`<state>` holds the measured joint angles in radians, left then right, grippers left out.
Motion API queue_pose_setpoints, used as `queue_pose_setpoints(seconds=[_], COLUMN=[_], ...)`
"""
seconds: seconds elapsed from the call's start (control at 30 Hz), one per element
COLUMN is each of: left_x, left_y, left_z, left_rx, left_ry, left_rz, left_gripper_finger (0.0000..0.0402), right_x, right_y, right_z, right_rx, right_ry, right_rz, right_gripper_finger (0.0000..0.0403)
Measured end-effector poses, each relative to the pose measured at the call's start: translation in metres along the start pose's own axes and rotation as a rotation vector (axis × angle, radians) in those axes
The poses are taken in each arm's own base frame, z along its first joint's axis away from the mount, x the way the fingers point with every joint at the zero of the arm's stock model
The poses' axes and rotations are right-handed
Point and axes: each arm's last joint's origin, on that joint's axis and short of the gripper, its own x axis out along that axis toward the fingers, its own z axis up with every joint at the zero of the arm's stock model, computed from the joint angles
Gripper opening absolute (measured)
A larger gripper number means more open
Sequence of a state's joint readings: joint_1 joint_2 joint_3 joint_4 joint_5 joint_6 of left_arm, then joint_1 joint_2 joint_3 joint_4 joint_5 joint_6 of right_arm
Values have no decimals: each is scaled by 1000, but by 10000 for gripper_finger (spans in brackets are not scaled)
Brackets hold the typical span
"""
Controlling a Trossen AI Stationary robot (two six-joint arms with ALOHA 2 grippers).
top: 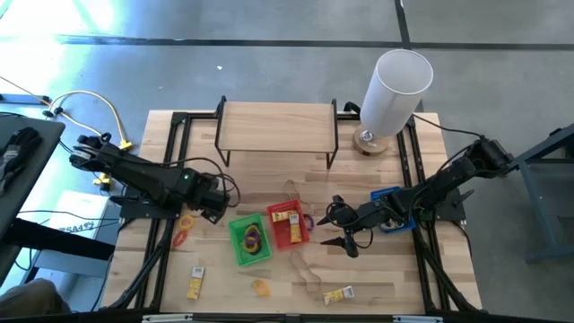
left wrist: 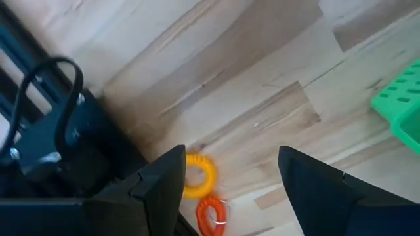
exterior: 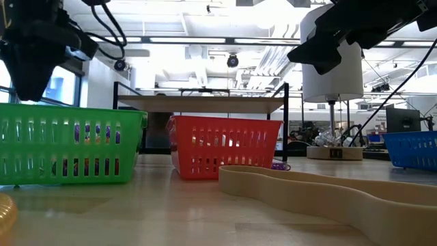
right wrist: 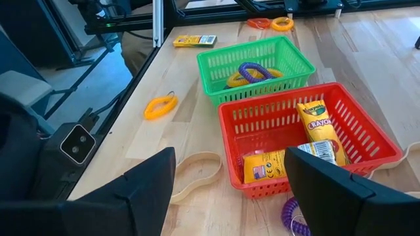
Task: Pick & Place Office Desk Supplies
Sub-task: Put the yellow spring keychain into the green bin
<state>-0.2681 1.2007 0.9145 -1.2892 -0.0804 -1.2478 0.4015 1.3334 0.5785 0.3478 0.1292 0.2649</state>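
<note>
Only readable print: "CRAYOLA" on a yellow crayon pack (right wrist: 319,124) standing tilted in the red basket (right wrist: 262,119); a second pack (right wrist: 289,162) lies flat beside it, its label too small to read.

Baskets: three. Green basket (top: 248,240) and red one side by side mid-table, a blue basket (top: 387,196) farther right, under the right arm. Green one holds a purple ring (right wrist: 254,69) over a yellow ring (right wrist: 237,79).

Loose on the wooden table (top: 395,269):
- yellow ring (left wrist: 199,176) and orange ring (left wrist: 212,214), touching, just left of the green basket
- one orange-yellow ring (right wrist: 161,106) near the front edge
- two small yellow packs in the high view: (top: 198,271), (top: 193,288), (top: 338,294)
- tan rubber band loops, one by the red basket's front (right wrist: 199,169)
- purple ring (right wrist: 292,216) just beside the red basket's corner

Left claw (left wrist: 230,183) hangs over the yellow and orange rings, fingers wide, nothing between them. Right claw (right wrist: 230,190) sits just right of the red basket, fingers wide, empty.

Behind: a low wooden shelf (top: 278,126) on black legs, a tall white cylinder (top: 393,91) on a round base at the back right. Black frame rails run down both table sides.
</note>
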Motion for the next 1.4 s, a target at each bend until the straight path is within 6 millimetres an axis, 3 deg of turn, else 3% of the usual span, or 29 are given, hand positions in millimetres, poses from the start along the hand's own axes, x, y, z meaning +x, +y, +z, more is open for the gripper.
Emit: queue_pose_setpoints(seconds=[0.4,0.7,0.97,1.4], left_x=[-1,3,9,38], left_y=[-5,-9,-17,-35], left_z=[-16,-39,-49,-54], left_rx=[-168,-444,-476,-444], left_ry=[33,24,23,79], left_rz=[-12,84,105,231], left_gripper_finger=[234,234,234,234], right_x=[0,0,0,-1], right_y=[0,0,1,7], right_z=[0,0,-1,-3], right_rx=[0,0,0,-11], right_ry=[2,3,11,20], right_rz=[5,10,31,53], right_gripper_finger=[275,275,275,275])
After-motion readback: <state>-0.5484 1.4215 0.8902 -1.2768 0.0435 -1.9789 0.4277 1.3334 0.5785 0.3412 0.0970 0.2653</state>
